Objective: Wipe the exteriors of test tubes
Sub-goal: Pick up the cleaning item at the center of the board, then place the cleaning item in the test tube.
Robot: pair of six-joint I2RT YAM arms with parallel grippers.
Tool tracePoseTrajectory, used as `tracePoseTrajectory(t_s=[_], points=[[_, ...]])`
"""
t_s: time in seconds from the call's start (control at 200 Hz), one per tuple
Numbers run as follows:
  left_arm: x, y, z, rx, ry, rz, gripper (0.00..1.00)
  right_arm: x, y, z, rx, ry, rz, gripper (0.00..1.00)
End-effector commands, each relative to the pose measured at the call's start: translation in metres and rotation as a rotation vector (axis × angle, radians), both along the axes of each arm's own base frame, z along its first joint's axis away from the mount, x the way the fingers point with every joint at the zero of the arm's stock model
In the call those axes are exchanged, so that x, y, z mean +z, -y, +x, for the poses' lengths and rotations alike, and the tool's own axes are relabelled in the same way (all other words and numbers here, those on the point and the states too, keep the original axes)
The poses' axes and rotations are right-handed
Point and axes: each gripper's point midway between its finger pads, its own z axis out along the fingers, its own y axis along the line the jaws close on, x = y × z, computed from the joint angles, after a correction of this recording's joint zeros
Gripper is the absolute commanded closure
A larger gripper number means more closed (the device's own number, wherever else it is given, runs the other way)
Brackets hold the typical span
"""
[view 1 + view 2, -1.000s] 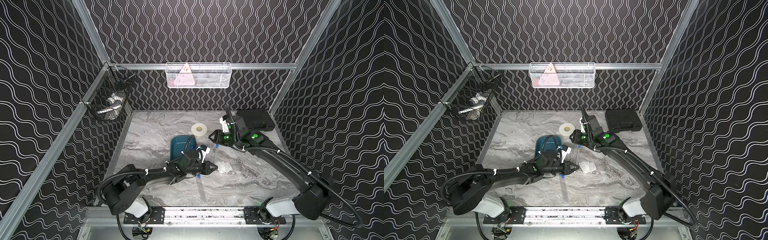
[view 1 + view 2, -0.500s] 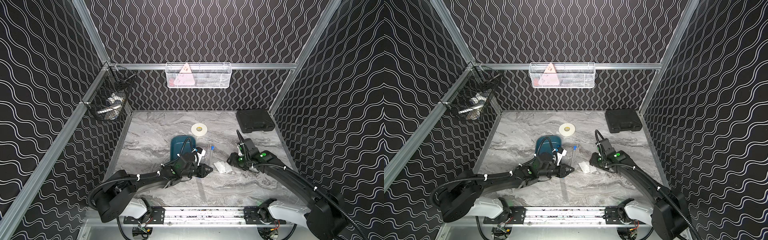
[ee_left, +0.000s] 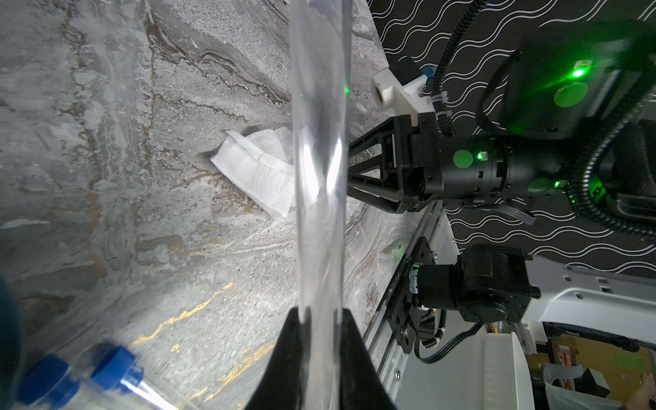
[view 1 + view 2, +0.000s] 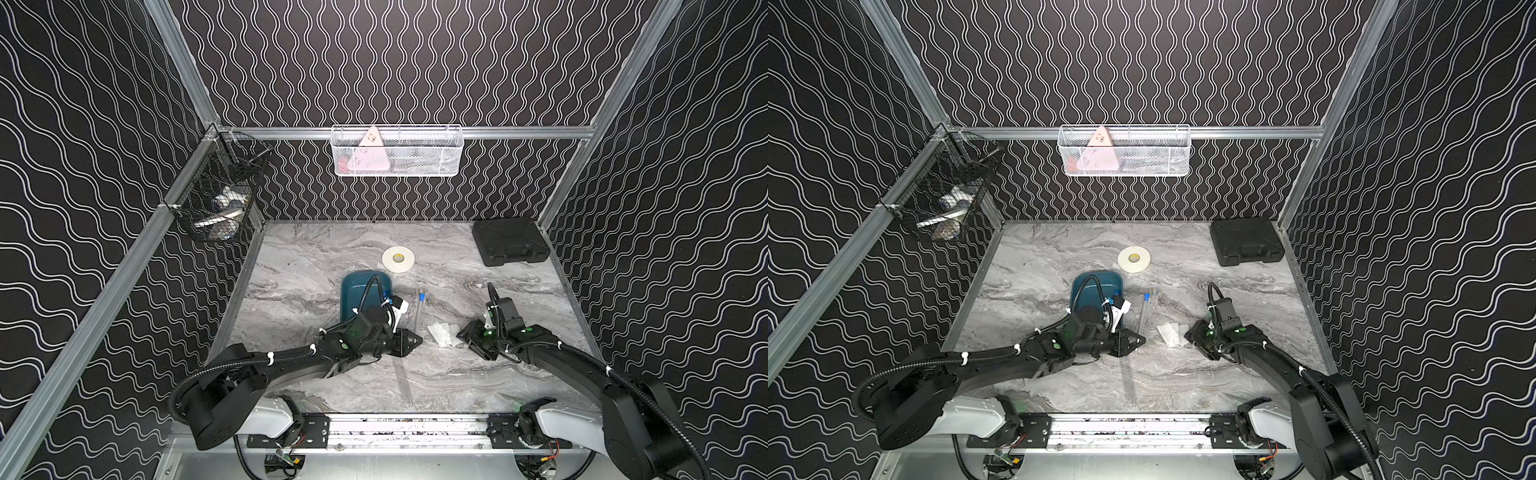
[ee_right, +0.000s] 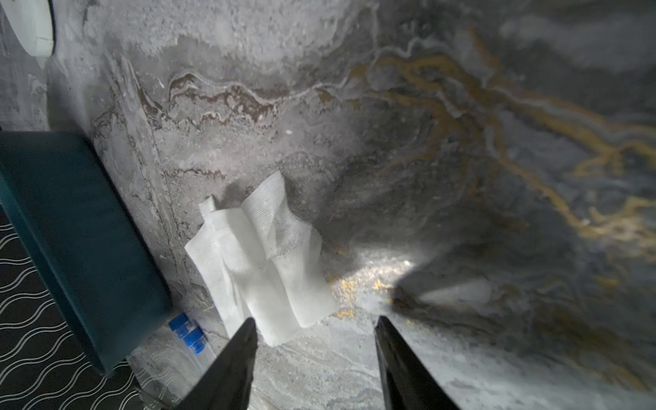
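I read a marble tabletop (image 4: 299, 257) carrying a teal tray (image 4: 353, 291), tape roll (image 4: 398, 259), black case (image 4: 510, 242), tissue (image 4: 442, 333) and two test tubes (image 4: 419, 311) beside the tray.

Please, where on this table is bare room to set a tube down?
Bare marble: the back left corner beyond the teal tray, and between the tape roll and the black case. Crowded: around the tissue and the lying tubes.

Three test tubes (image 3: 319, 177), one tissue (image 5: 262, 255), one tray (image 4: 353, 291)
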Motion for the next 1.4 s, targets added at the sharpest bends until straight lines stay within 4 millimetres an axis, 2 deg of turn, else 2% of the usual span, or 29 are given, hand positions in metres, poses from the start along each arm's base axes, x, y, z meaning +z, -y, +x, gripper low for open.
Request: tracePoseTrajectory(t_s=[0.0, 0.135, 0.245, 0.33, 0.435, 0.51, 0.595, 0.675, 0.816, 0.896, 0.946, 1.036, 1.096, 1.171, 1.281, 1.396], points=[[0.005, -0.001, 0.002, 0.006, 0.021, -0.003, 0.87, 0.004, -0.006, 0.009, -0.018, 0.030, 0.058, 0.46], [0.005, 0.001, 0.002, 0.000, 0.018, -0.003, 0.87, -0.007, -0.007, 0.013, -0.033, 0.020, 0.108, 0.54], [0.007, 0.001, 0.003, 0.002, 0.019, -0.006, 0.87, -0.016, -0.012, 0.016, -0.019, -0.001, 0.131, 0.67], [0.007, 0.001, 0.003, 0.001, 0.023, -0.001, 0.87, -0.021, -0.013, 0.019, -0.018, -0.001, 0.134, 0.81], [0.009, -0.001, 0.002, -0.001, 0.030, 0.010, 0.87, -0.016, -0.018, 0.028, 0.000, 0.030, 0.147, 0.97], [0.010, -0.002, 0.002, 0.003, 0.034, 0.011, 0.87, -0.007, -0.021, 0.035, 0.026, 0.050, 0.147, 1.00], [0.012, -0.002, 0.003, 0.003, 0.038, 0.009, 0.87, 0.020, -0.027, 0.048, 0.076, 0.109, 0.149, 1.00], [0.015, 0.000, 0.003, -0.006, 0.042, 0.009, 0.87, 0.061, -0.030, 0.060, 0.133, 0.187, 0.126, 1.00], [0.021, 0.003, 0.005, -0.017, 0.059, 0.012, 0.87, 0.152, -0.041, 0.072, 0.234, 0.378, 0.156, 1.00], [0.023, 0.004, 0.006, -0.022, 0.065, 0.016, 0.87, 0.181, -0.046, 0.069, 0.281, 0.449, 0.180, 1.00], [0.024, 0.005, 0.007, -0.025, 0.068, 0.013, 0.87, 0.170, -0.042, 0.066, 0.271, 0.426, 0.157, 1.00], [0.025, 0.007, 0.007, -0.028, 0.069, 0.001, 0.87, 0.108, -0.028, 0.054, 0.208, 0.267, 0.090, 1.00], [0.023, 0.009, 0.006, -0.034, 0.060, -0.004, 0.87, 0.090, -0.029, 0.043, 0.220, 0.197, 0.101, 1.00], [0.020, 0.010, 0.005, -0.044, 0.047, -0.003, 0.87, 0.099, -0.033, 0.044, 0.196, 0.233, 0.146, 1.00], [0.016, 0.013, 0.005, -0.050, 0.037, -0.010, 0.87, 0.130, -0.032, 0.053, 0.166, 0.323, 0.165, 1.00], [0.015, 0.019, 0.007, -0.059, 0.031, -0.023, 0.86, 0.161, -0.043, 0.060, 0.185, 0.363, 0.225, 1.00]])
